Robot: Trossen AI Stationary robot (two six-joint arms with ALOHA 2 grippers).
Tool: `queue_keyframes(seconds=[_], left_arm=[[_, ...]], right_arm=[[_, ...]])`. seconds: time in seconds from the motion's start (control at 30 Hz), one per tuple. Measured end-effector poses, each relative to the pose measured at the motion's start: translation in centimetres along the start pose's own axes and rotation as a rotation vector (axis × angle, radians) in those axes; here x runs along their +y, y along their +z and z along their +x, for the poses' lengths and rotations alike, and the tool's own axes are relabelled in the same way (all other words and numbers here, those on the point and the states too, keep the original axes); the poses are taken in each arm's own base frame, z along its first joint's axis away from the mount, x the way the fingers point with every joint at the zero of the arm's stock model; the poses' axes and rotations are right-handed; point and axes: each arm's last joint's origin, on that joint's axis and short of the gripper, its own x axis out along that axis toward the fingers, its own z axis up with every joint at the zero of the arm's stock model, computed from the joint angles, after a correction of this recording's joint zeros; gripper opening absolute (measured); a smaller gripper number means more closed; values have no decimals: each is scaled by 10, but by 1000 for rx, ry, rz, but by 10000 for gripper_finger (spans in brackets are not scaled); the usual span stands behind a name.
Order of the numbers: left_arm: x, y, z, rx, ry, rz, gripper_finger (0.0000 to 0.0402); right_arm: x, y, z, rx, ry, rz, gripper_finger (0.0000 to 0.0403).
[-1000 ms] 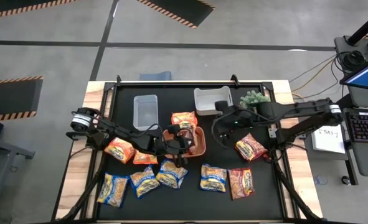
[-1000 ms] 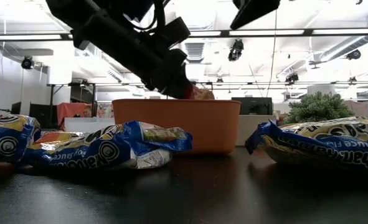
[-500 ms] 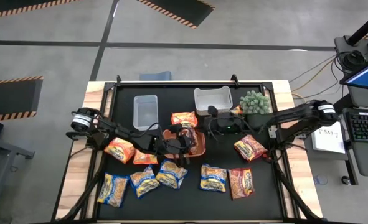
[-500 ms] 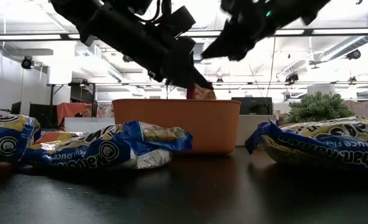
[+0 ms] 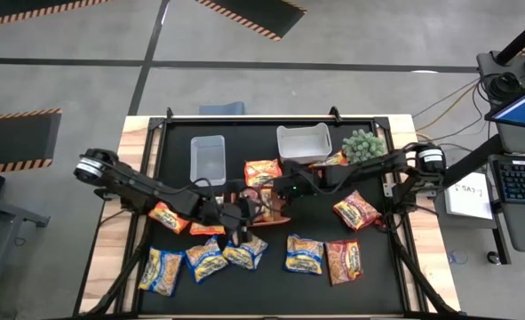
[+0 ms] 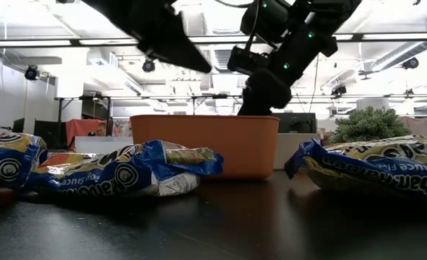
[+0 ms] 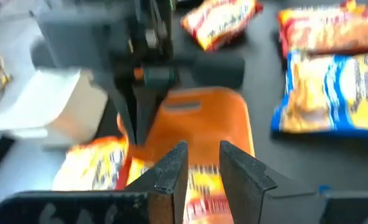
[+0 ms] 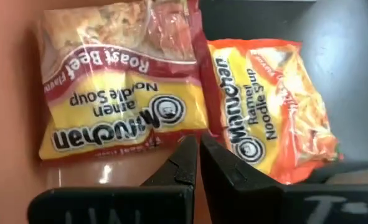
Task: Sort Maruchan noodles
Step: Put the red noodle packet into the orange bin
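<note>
An orange bin (image 5: 285, 206) stands mid-table with a red Maruchan packet (image 8: 115, 106) lying flat inside it. An orange packet (image 8: 271, 118) lies on the table just outside its far wall. My right gripper (image 5: 276, 192) is shut and reaches down into the bin, its tips (image 8: 199, 155) at the red packet's edge. My left gripper (image 7: 202, 165) hangs above the bin's left side (image 5: 243, 217), open a little, with nothing between its fingers. Several blue, orange and red packets lie on the table in front of the bin. My right gripper's shut fingertips (image 8: 185, 163) come slanting down from the table's right, just at the red packet's edge (image 8: 140, 144). I cannot tell whether they touch it. In the low view the bin's wall (image 6: 206, 144) hides the tips.
A clear bin (image 5: 207, 158), a white bin (image 5: 302, 142) and a small potted plant (image 5: 362, 145) stand along the far side. Blue packets (image 5: 206, 258) (image 5: 304, 253) and red ones (image 5: 344, 260) (image 5: 357, 212) lie near the front. Orange packets (image 5: 169, 215) lie under my left arm.
My left gripper has risen out of the orange bin and drawn back toward the table's left, leaving the red packet in the bin. My right gripper has come down and toward the left, rolling as it went, into the bin.
</note>
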Motion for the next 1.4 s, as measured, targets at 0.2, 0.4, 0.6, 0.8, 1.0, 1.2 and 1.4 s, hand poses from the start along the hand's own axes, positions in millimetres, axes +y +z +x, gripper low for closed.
queue_keyframes(seconds=[0.2,0.4,0.6,0.8,1.0,1.2,1.4], left_arm=[[1,-10,0,92,16,-63,74],[-3,-20,10,141,26,-47,74],[-4,-23,13,161,35,-86,74],[-2,-23,12,167,42,-123,75],[-1,-23,12,173,47,-140,75],[5,-15,30,60,83,-206,75],[9,-22,57,56,106,-186,75]], right_arm=[[-3,8,-19,-42,-1,7,9],[-7,15,-49,-96,-5,19,9],[-11,16,-79,-118,-5,34,9],[-14,13,-101,-133,-6,41,9],[-15,-1,-113,-141,-4,65,9],[-13,-19,-113,-177,-2,107,9],[-9,-33,-96,-293,9,171,9]])
